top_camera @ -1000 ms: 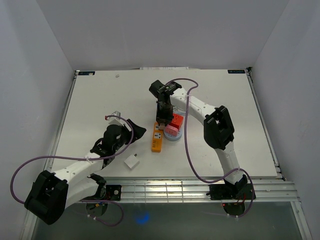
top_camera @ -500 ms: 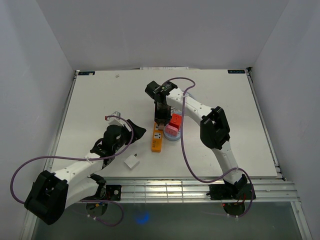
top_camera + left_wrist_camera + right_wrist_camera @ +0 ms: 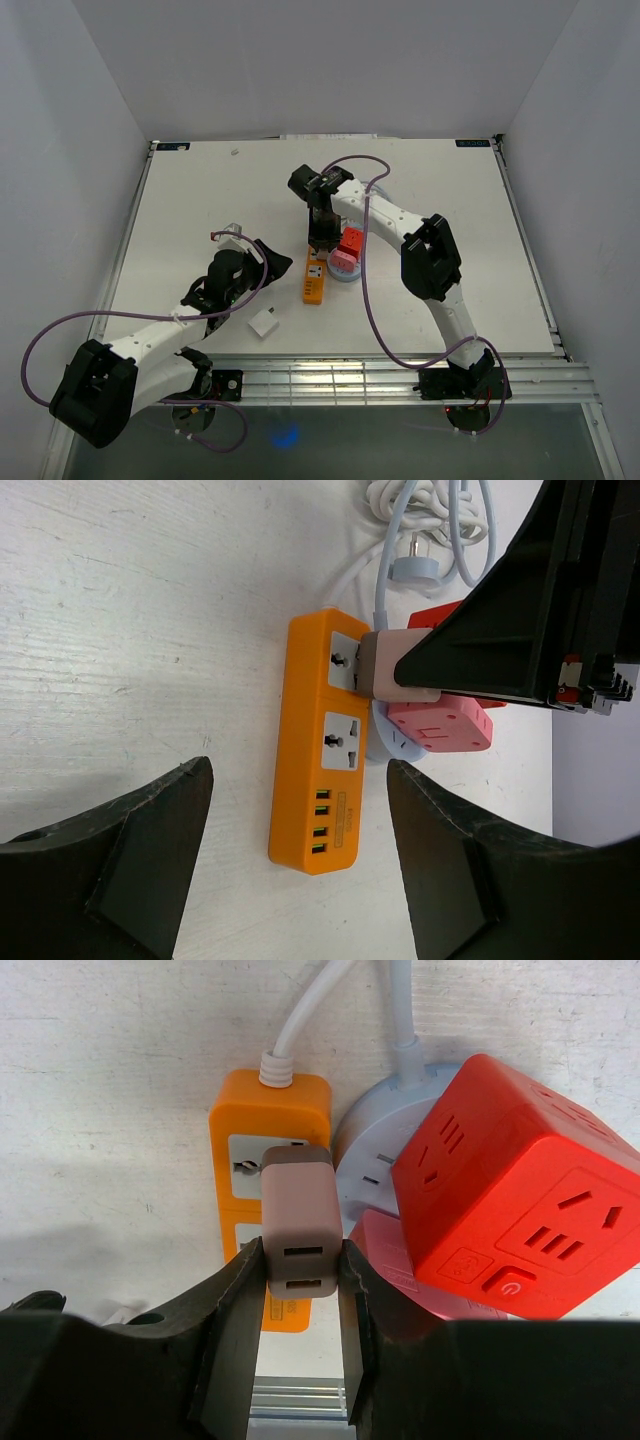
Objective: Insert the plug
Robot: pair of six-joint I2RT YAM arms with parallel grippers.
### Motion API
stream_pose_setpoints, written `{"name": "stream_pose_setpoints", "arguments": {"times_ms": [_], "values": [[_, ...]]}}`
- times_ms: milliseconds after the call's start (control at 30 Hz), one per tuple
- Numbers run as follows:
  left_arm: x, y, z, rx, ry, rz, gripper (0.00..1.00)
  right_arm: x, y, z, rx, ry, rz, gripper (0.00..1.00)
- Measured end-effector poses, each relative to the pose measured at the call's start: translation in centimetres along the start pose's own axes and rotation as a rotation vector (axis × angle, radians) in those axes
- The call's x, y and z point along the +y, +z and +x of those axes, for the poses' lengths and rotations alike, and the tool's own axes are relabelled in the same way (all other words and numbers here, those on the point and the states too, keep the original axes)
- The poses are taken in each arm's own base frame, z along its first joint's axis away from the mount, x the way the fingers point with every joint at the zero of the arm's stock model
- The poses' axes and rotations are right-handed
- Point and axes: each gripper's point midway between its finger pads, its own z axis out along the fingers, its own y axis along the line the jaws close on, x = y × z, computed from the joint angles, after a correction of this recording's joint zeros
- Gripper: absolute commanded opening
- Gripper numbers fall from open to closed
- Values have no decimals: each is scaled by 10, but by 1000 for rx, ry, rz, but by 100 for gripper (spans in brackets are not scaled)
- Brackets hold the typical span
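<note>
White table (image 3: 200, 190), plug (image 3: 297, 1210) against orange power strip (image 3: 320, 780), prongs hidden

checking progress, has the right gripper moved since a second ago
Yes, the right gripper, holding the plug, edged slightly left against the still orange power strip.
</note>
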Motion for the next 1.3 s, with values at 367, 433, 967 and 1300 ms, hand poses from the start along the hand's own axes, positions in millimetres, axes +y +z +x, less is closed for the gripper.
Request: {"name": "stream_pose_setpoints", "arguments": {"times_ms": [367, 433, 967, 1300], "values": [[1, 0, 0, 0, 9, -1, 81, 2, 3, -2, 21, -24, 18, 8], [1, 0, 0, 0, 11, -1, 81, 2, 3, -1, 28, -28, 24, 8], [1, 0, 0, 0, 15, 0, 81, 2, 10, 3, 6, -21, 23, 8], [-1, -1, -2, -7, 16, 7, 81, 4, 19, 3, -44, 4, 19, 8]]}}
